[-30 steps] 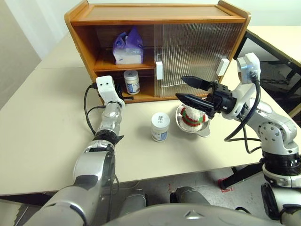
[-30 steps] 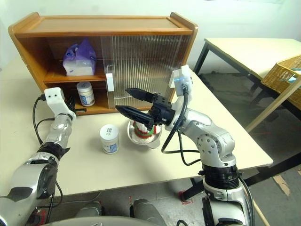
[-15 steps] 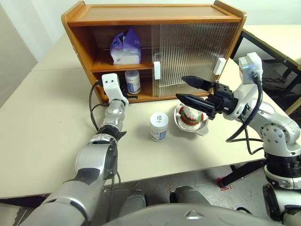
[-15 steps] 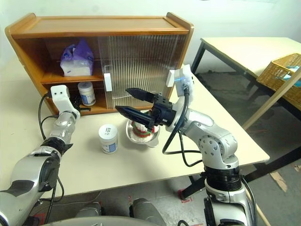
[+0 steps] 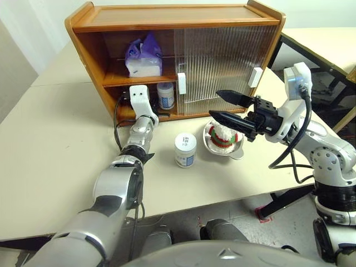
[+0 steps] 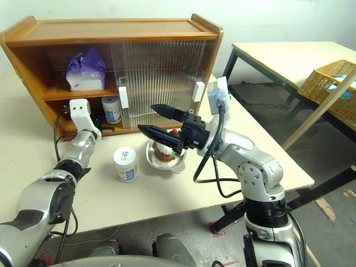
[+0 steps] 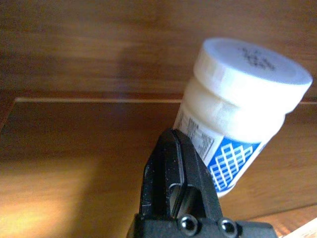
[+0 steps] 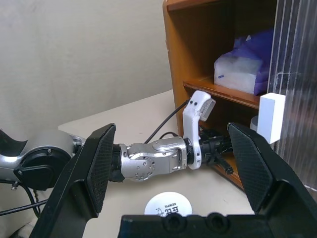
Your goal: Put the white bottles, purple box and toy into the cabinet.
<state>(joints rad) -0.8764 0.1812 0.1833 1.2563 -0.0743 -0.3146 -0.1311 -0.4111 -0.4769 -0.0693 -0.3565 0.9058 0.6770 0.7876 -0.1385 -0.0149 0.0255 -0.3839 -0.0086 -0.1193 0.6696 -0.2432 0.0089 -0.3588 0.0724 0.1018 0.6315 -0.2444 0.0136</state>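
On the cream bench [image 5: 50, 167] stands the wooden cabinet [image 5: 167, 14], its ribbed sliding doors [image 5: 219, 67] pushed to the right so the left bays are uncovered. The purple box [image 5: 142, 55] lies on the upper shelf. One white bottle [image 5: 165, 95] stands upright on the lower shelf, near the edge of the sliding door. The left end effector [image 7: 181, 191] reaches level into that lower bay with its two black fingers pressed together and nothing between them; in the left wrist view the bottle sits just beside the fingertips, though whether they touch it cannot be told. The second white bottle [image 5: 185, 149] stands upright on the bench in front of the cabinet, apart from both arms. Just beside it, a shiny steel bowl [image 5: 214, 147] holds the toy [image 5: 222, 135], its red-and-green stripes showing. The right end effector [image 5: 225, 108] hovers above the bowl, pointing toward the robot's left, its fingers spread wide and empty.
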